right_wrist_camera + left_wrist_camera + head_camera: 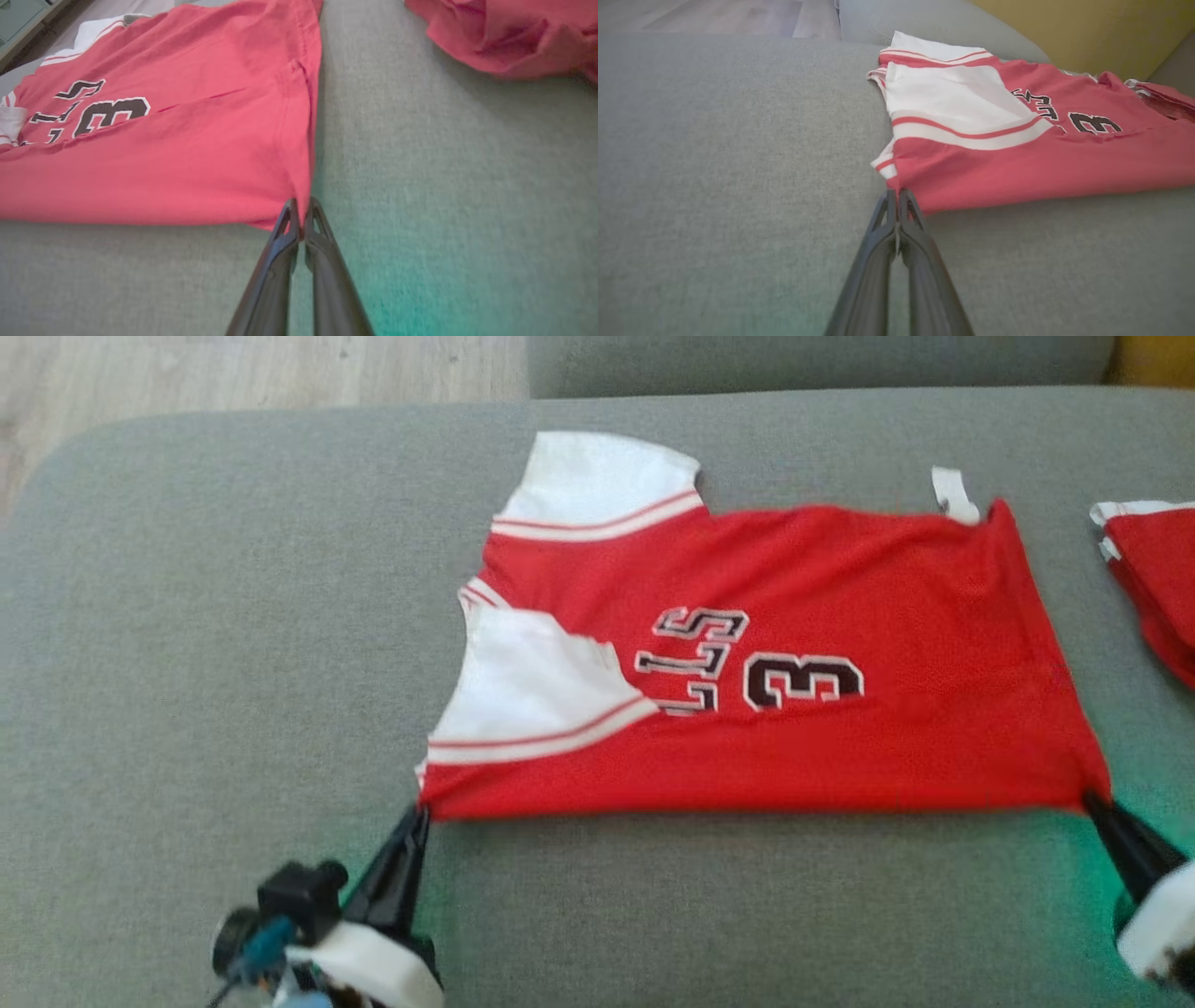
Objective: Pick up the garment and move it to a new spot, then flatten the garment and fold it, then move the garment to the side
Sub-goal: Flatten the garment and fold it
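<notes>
The black lettering [709, 658] is partly hidden by a white sleeve [532, 681]. The red mesh jersey [840, 747] lies folded flat on a grey fabric cushion [233, 663]; left gripper [417, 817] and right gripper [1090, 800] clamp its near corners.

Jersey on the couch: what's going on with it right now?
The red jersey lies spread out on the grey cushion, one white sleeve folded in over the lettering. The left gripper is shut on its near corner at the sleeve end, and the right gripper is shut on its near corner at the hem end. Another red garment sits off to the right.
</notes>
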`<state>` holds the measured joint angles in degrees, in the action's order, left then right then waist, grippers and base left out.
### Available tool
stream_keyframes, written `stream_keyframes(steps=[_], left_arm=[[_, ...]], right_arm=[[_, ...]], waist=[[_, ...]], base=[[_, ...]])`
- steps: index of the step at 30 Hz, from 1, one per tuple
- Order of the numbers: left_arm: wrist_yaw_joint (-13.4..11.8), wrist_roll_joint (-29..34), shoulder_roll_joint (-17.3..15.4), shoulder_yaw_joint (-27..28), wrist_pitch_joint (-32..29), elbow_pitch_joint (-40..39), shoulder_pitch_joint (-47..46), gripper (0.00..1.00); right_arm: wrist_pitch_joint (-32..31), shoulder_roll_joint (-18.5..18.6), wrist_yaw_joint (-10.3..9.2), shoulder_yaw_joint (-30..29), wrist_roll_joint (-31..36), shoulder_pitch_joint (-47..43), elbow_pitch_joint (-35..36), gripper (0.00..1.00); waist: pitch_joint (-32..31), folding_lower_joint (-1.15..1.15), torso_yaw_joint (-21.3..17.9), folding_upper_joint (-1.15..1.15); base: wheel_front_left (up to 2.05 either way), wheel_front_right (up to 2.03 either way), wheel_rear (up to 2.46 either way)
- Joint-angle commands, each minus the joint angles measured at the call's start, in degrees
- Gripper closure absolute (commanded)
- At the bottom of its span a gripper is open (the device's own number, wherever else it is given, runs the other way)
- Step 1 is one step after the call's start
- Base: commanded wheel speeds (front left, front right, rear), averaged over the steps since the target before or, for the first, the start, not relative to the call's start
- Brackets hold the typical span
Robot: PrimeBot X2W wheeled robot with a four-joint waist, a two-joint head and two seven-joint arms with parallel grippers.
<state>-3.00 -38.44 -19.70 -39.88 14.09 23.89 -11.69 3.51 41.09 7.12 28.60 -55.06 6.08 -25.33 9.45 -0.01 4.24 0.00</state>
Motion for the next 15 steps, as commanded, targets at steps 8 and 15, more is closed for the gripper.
stream_keyframes(steps=[8,15], left_arm=[[-3.9,-1.6,-3.6,0.6,-2.3,-9.5,7.8,1.0],[-5.1,-1.9,-4.7,-0.5,-4.9,-12.8,10.0,0.9]], right_arm=[[0.4,1.3,0.36,-5.8,1.6,-11.0,4.9,1.0],[-2.5,-1.2,0.36,-11.1,4.8,-14.4,7.5,0.96]], waist=[[-1.9,0.01,0.4,0.0],[-2.2,0.01,-0.1,0.0]], base=[[0.0,0.0,0.0],[0.0,0.0,0.0]])
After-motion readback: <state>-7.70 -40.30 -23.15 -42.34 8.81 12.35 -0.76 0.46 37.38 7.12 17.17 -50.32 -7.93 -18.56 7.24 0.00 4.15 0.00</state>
